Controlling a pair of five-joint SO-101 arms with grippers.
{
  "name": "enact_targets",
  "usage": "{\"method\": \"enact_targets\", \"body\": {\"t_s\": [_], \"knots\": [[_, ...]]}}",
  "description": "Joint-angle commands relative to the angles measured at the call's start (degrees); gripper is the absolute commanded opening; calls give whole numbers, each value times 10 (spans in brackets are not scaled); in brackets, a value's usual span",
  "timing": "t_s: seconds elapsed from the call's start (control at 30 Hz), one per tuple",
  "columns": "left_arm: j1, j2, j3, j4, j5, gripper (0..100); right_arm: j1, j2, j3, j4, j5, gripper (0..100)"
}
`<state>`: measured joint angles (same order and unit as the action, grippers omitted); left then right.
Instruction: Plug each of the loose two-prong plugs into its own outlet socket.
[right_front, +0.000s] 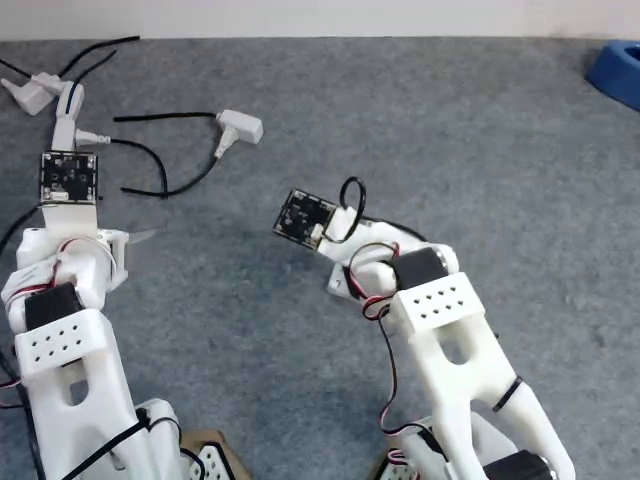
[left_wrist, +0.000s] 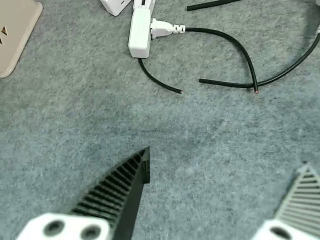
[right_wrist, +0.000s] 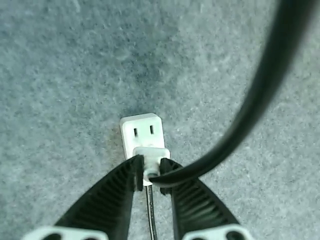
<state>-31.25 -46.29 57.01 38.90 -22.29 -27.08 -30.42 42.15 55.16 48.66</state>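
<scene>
The grey table (right_front: 470, 130) takes up nearly all of the high view, with the two white arms coming in from its near edge. The left arm (right_front: 60, 340) stands on the left side and the right arm (right_front: 450, 330) nearer the middle. A blue object (right_front: 618, 70) sits at the far right corner, well apart from both. In the left wrist view a beige power strip (left_wrist: 15, 30) lies flat at the edge of the picture. The left pincer (left_wrist: 226, 159) hangs over bare table with its jaws wide apart and nothing between them. Beyond it lies a white outlet socket (left_wrist: 139, 32) with a white plug (left_wrist: 162, 28) pressed against its side, its prongs hidden. That plug's black cord (left_wrist: 235, 47) curls away in a loop over the table. The right pincer (right_wrist: 152, 165) is low over the table, its black fingers (right_wrist: 120, 187) clamped on a white collar (right_wrist: 150, 154). The collar touches a small socket block (right_wrist: 141, 130) whose two slots face upward. I cannot tell whether the collar is a seated plug or part of that block. A thin black wire (right_wrist: 149, 210) runs back from it between the fingers. A white socket block with a plug (right_front: 240, 127) in it lies farther back between the arms, apart from both pincers.
</scene>
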Motion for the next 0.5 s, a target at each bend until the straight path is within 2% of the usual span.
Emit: {"method": "enact_targets", "body": {"t_s": [0.0,0.47], "knots": [[-7,-2,-6,-13,-5,411,0,-4,5,-10,-6,5],[-7,-2,-6,-13,-5,411,34,-4,7,-10,-7,5]]}}
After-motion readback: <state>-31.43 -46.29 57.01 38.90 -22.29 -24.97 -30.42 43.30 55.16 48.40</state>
